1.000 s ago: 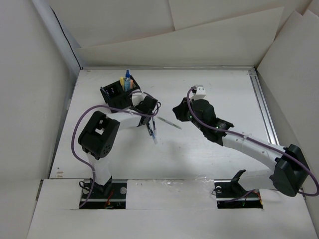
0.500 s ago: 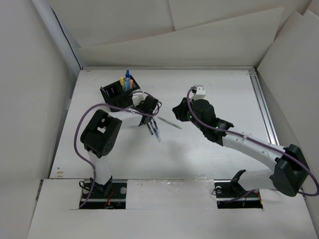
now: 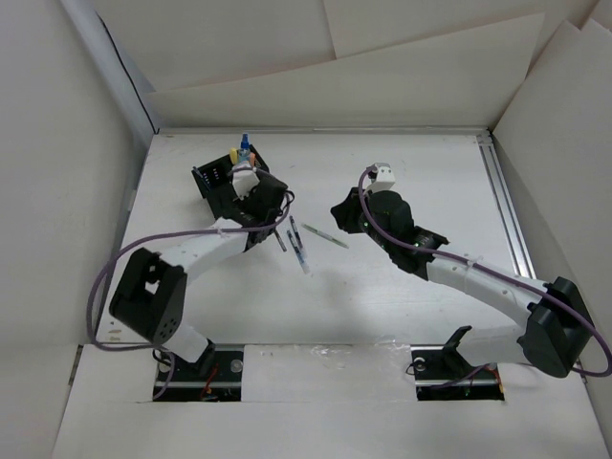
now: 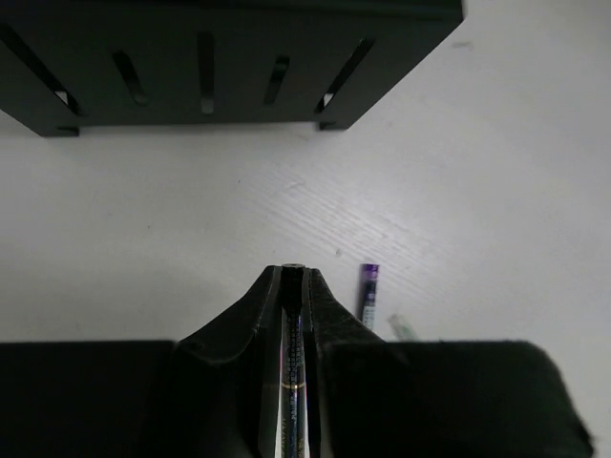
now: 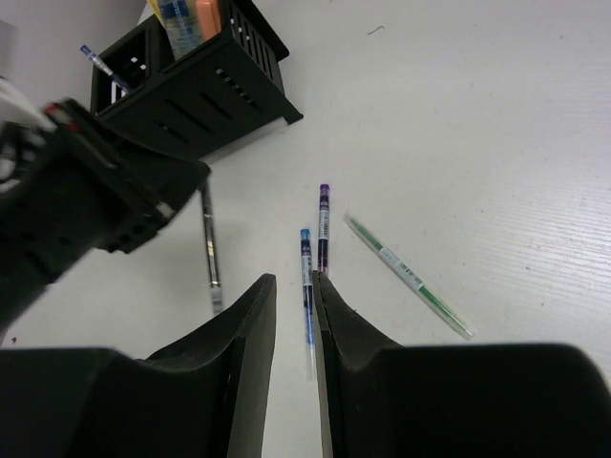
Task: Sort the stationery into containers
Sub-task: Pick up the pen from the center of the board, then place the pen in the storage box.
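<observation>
**Left fingers carrying a pen, box wall close ahead**
Left fingers (image 4: 277, 291) clamped on a dark pen (image 4: 292, 353), just short of the black organiser box (image 4: 205, 86) near the desk's far-left corner. Much of the pen sticks out, so it may pivot or catch the box wall. Right fingers (image 5: 271, 291) narrowly parted, empty, over three loose pens (image 5: 324, 229) mid-desk.

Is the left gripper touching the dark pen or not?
Touching. Left wrist view: the left gripper pinches the dark pen from both sides, no gap.
</observation>
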You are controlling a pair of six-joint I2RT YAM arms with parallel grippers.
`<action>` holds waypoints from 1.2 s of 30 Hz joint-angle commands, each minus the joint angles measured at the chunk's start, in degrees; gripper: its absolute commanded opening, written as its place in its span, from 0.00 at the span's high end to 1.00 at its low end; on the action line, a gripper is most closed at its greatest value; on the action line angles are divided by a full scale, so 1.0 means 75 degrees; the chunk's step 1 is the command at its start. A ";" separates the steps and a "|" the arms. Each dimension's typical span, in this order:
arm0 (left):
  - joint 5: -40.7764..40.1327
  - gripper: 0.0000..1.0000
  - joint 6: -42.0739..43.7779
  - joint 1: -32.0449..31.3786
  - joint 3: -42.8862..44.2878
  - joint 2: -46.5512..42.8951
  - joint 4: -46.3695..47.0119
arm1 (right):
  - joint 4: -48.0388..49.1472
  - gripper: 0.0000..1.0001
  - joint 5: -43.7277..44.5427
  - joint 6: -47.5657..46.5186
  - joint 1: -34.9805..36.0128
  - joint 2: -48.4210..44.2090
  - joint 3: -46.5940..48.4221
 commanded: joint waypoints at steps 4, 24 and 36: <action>-0.0235 1.00 0.0215 0.0664 0.0517 -0.1485 -0.0335 | 0.0304 0.72 0.0006 0.0018 -0.0067 -0.0154 0.0112; -0.2553 1.00 0.2476 0.3667 0.5253 0.0751 -0.1624 | 0.0445 0.71 0.0006 0.0088 0.0003 -0.0377 -0.0030; -0.3654 1.00 0.3845 0.3609 0.5217 0.1781 0.0355 | 0.0445 0.71 -0.0065 0.0018 0.0073 -0.0143 0.0041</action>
